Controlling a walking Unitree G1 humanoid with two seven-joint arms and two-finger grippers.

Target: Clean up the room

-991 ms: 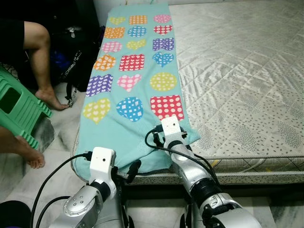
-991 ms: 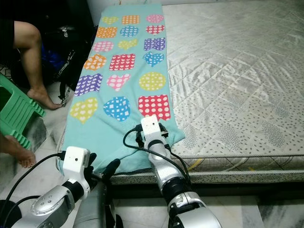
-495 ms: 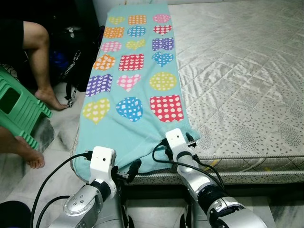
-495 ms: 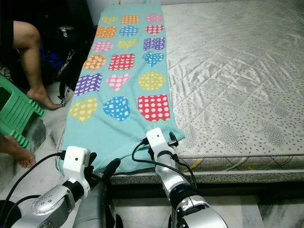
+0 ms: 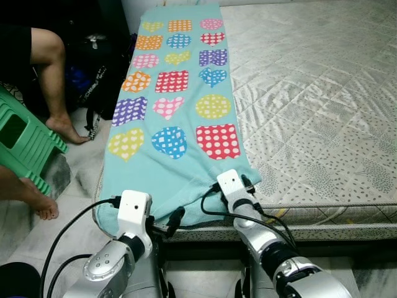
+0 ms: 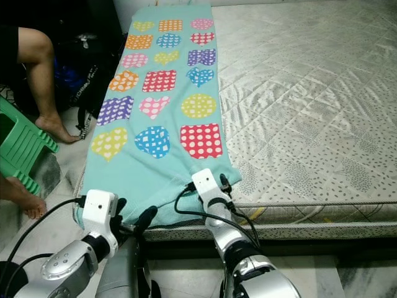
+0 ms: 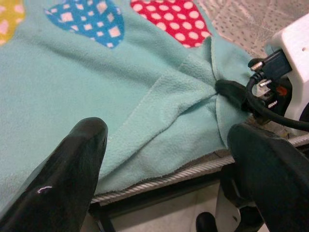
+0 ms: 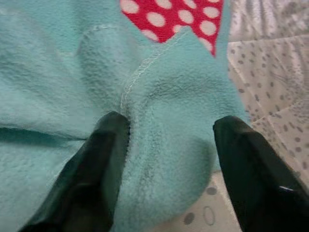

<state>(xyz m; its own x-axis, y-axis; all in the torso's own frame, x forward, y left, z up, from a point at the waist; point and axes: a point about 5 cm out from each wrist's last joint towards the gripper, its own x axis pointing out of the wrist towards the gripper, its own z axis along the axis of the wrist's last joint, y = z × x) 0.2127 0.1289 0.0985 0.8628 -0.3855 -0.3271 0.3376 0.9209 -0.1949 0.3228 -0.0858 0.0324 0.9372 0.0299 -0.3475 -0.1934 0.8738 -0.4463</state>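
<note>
The right end effector [image 8: 166,164] has drawn back to the bed's [image 5: 322,93] near edge — fingers spread astride a bunched blanket [image 5: 170,93] corner, nothing pinched yet — while the left end effector [image 7: 169,169] waits open alongside.

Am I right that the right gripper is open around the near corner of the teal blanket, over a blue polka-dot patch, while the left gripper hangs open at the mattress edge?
Nearly. The patch by the right gripper is red with white dots, not blue, as the right wrist view shows. The rest holds: its fingers straddle the bunched corner of the teal blanket, and the left gripper is open at the mattress edge.
</note>
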